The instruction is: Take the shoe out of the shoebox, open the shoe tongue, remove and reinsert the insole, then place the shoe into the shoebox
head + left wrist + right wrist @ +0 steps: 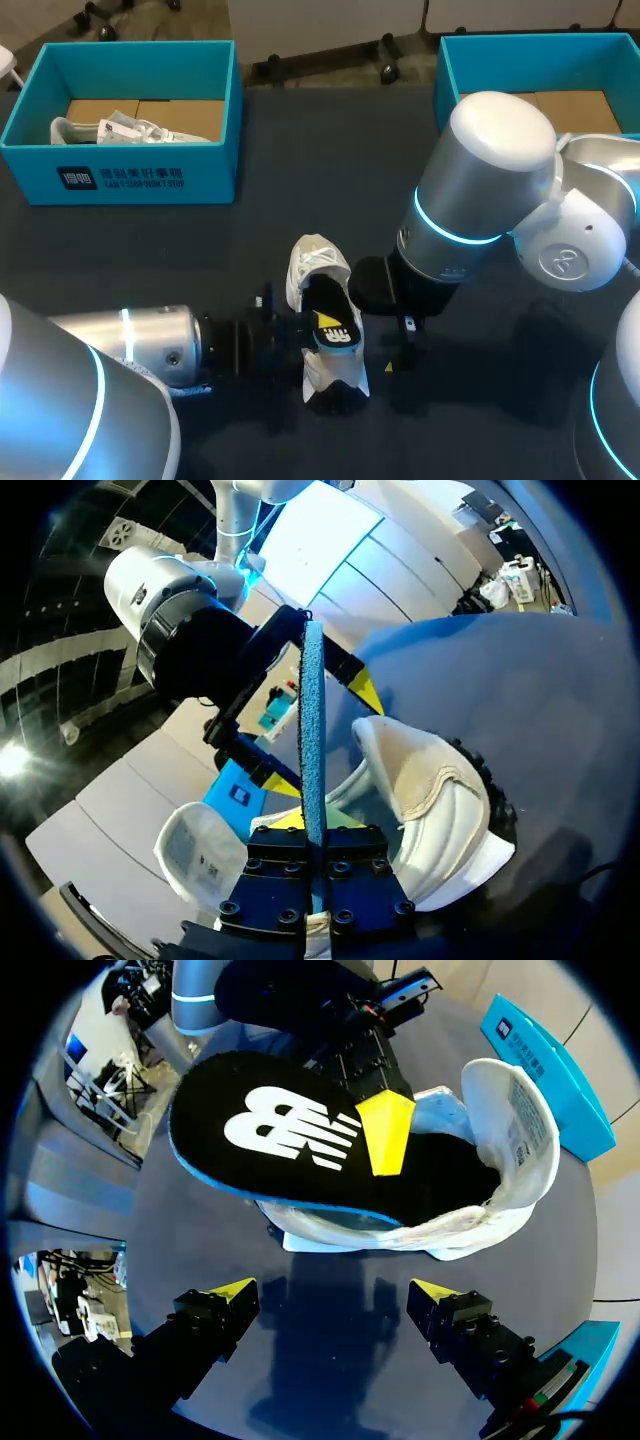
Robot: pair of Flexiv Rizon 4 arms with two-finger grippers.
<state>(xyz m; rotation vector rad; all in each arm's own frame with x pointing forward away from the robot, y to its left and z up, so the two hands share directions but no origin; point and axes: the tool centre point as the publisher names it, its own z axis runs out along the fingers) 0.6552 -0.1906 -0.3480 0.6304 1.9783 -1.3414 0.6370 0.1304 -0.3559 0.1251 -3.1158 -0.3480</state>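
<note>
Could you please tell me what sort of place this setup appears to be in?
Most likely a robotics test bench for shoe handling: a dark table carries a teal shoebox and a second shoebox, and the left gripper holds a black insole partly in a white shoe.

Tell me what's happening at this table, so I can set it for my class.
The left gripper is shut on the black insole, which has one end raised and the other inside the white shoe on the table. The right gripper hangs open beside the shoe, touching nothing. Whether the insole is coming out or going in cannot be told. At the back stand the left shoebox, with another shoe in it, and the right shoebox.
</note>
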